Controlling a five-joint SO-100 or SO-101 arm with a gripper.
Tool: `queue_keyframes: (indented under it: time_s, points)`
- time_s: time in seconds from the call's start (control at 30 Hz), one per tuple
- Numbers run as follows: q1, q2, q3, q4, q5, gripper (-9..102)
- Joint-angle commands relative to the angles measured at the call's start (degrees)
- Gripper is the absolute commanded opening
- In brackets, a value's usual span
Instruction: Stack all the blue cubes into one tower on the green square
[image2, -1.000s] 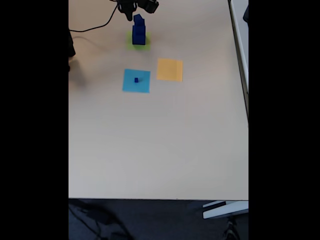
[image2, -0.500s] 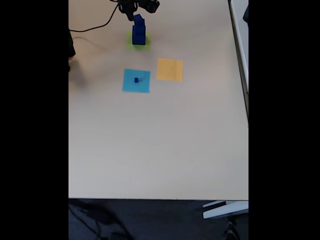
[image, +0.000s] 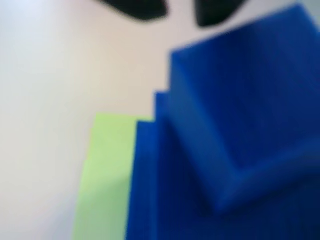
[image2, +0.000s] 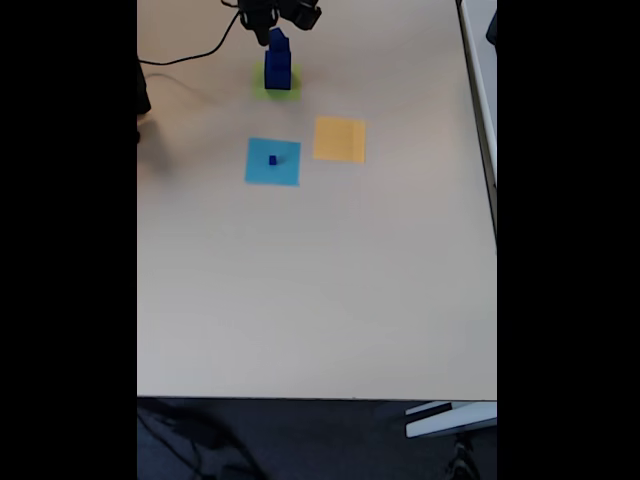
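A tower (image2: 277, 62) of stacked dark-blue cubes stands on the green square (image2: 260, 88) near the table's far edge. In the wrist view the tower (image: 240, 125) shows close and blurred, with the green square (image: 105, 170) to its lower left. One tiny blue cube (image2: 272, 160) sits alone on a light-blue square (image2: 286, 173). My gripper (image2: 266, 26) hangs just behind the tower's top. In the wrist view the gripper (image: 180, 10) is shut, its two dark fingertips (image: 135, 7) close up at the top, holding nothing.
An orange-yellow square (image2: 339, 139) lies right of the light-blue one. A black cable (image2: 190, 55) runs across the far left of the table. A dark object (image2: 143, 95) sits at the left edge. The table's right edge (image2: 487, 150) borders another white surface.
The gripper has hardly moved. The tower and the tiny cube have stayed put.
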Motion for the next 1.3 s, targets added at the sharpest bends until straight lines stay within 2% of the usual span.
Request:
queue_keyframes:
  time_s: [0.0, 0.37, 1.27]
  points:
    - [0.26, 0.44, -3.78, 0.09, -0.44, 0]
    - [-0.09, -1.93, -9.23, 3.52, 0.35, 0]
    - [-0.70, -3.25, -10.72, 3.69, 1.41, 0]
